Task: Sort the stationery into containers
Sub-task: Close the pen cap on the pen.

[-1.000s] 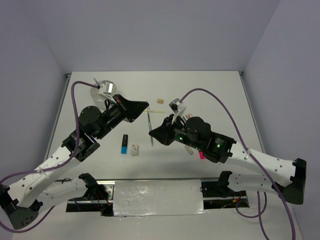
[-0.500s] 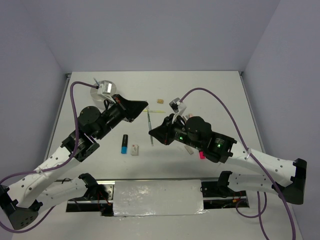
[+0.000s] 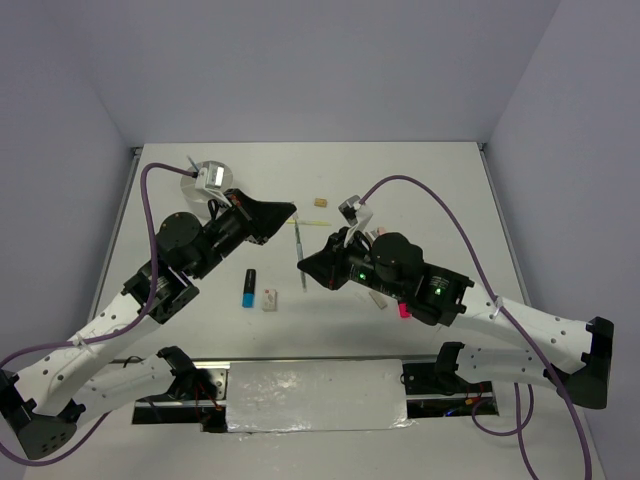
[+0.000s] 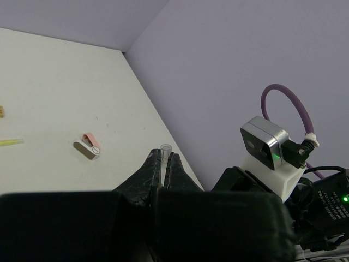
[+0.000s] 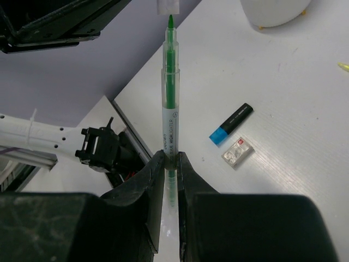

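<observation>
My right gripper (image 3: 303,266) (image 5: 168,159) is shut on a clear grey pen (image 3: 299,240) (image 5: 169,103) with a green tip, held above the table. My left gripper (image 3: 290,211) (image 4: 162,159) is shut on a small clear cap (image 4: 165,148). The cap (image 5: 168,5) sits just off the pen's tip. On the table lie a blue-and-black marker (image 3: 248,288) (image 5: 232,123), a white eraser (image 3: 270,298) (image 5: 238,154), a tan eraser (image 3: 321,201), a yellow-green stick (image 3: 315,219) (image 4: 10,142), a grey eraser (image 3: 348,206) (image 4: 88,148) and a pink highlighter (image 3: 403,311). The white cup (image 3: 205,180) (image 5: 272,11) stands at the back left.
Both arms meet over the table's middle. The right forearm covers part of the pink highlighter. Grey walls close the table at the back and both sides. A reflective strip (image 3: 315,395) runs along the near edge between the arm bases.
</observation>
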{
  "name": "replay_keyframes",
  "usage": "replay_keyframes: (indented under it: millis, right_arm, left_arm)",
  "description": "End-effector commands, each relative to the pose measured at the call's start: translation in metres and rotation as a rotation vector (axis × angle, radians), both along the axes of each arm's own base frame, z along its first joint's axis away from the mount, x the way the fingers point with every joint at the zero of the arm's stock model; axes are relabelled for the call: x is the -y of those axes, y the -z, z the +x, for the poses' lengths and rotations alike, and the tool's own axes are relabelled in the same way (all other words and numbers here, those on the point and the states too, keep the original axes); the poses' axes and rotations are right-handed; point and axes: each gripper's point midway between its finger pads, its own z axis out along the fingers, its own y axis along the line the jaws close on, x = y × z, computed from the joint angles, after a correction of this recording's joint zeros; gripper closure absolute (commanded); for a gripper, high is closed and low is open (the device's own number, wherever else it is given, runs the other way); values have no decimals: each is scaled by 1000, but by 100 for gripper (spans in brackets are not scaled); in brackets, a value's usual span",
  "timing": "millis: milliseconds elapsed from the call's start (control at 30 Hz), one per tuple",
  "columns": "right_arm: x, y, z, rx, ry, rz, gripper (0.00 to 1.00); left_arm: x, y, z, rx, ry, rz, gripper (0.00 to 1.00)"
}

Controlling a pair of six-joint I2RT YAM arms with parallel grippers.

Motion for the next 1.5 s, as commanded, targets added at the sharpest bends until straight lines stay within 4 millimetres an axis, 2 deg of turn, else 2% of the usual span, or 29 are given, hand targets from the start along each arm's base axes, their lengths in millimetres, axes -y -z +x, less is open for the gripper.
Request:
replay_keyframes:
  millis: [0,500,767,800,867,933,967,1000,1100,1133,1233,1267,1300,1367,1400,1467]
  right_arm:
    - [1,-30,1,45,13,50,100]
    - [1,-43,12,83,51,18,100]
    - [11,-63,26,148,121,-37,100]
    - [11,-65,26,157,115,-41,100]
    - [9,-68,25,163,101,-35,100]
    - [4,-65,20,157,71,-32,100]
    - [3,-66,20,155,68,-18,100]
    - [2,-64,20,149,69,-16,100]
    - [0,-60,17,139,57,-6,100]
    - [-1,-58,16,135,48,-8,100]
    - [-6,-54,10,131,4,-3,100]
    - [-8,-57,9,142,-6,14,97]
    - [-7,-54,7,144,-14,17,79]
    - [-8,-56,4,161,-38,29,58]
    - [-9,-56,3,164,-46,30,53]
    - [-10,-56,3,164,-54,27,58]
  left_arm:
    - [-2,-11,-3,46,4,-20,97]
    - [12,1,-11,47,94,14,95]
    - [18,11,-16,65,150,88,73]
    - [19,13,-16,60,156,98,71]
    - [19,15,-17,61,162,107,60]
    - [19,14,-17,58,161,106,53]
    - [20,12,-17,66,163,100,53]
    - [20,10,-18,72,166,96,53]
    - [19,4,-19,83,167,85,66]
    - [20,3,-21,90,175,85,80]
    - [24,-5,-28,134,224,78,98]
    - [26,-6,-31,148,243,79,100]
    - [28,-11,-34,184,260,74,100]
    - [32,-17,-51,251,346,66,100]
    - [33,-26,-57,308,368,47,100]
    - [33,-29,-70,352,422,34,100]
